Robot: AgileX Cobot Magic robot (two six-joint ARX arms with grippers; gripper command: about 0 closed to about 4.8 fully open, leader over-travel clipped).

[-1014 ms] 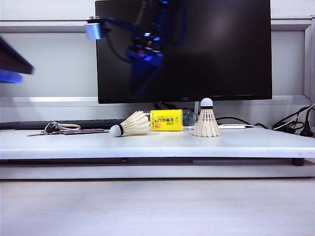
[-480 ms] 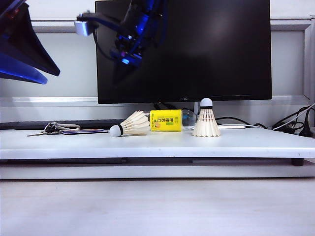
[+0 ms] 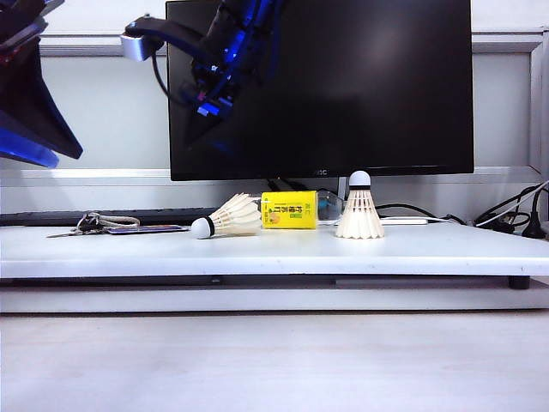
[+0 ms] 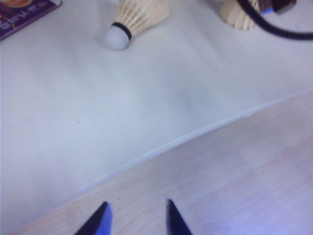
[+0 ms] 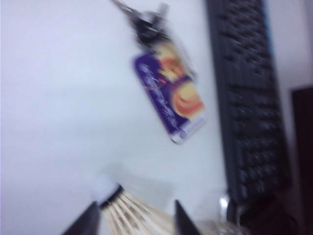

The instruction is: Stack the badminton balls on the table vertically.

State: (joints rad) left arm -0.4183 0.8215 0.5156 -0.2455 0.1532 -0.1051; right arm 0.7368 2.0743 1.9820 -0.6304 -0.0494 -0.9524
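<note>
right end effector point(image 5: 132, 220): fingers spread with nothing pinched. It hangs right over the lying shuttle point(image 5: 129, 208), cork tip and black band showing between the tips. I'd guess it's lining up a grab, but the wrist view's pretty blurry.
left end effector point(image 4: 137, 220): part open, empty, out over the wood front surface, well short of both shuttles. Probably just waiting its turn.
lying shuttle: on its side on the worktop point(image 3: 429, 249), tip pointing left, skirt just beside the yellow bottle point(image 3: 289, 210). This one needs lifting, I reckon.
standing shuttle point(image 3: 359, 209): skirt down, cork up, just right of the bottle. Already upright, so it makes a ready base for the other to drop over.
clutter: keys with a purple tag point(image 5: 168, 100) and a keyboard point(image 5: 249, 98) off to the left, clear of the shuttles.
progress: nothing stacked yet.
</note>
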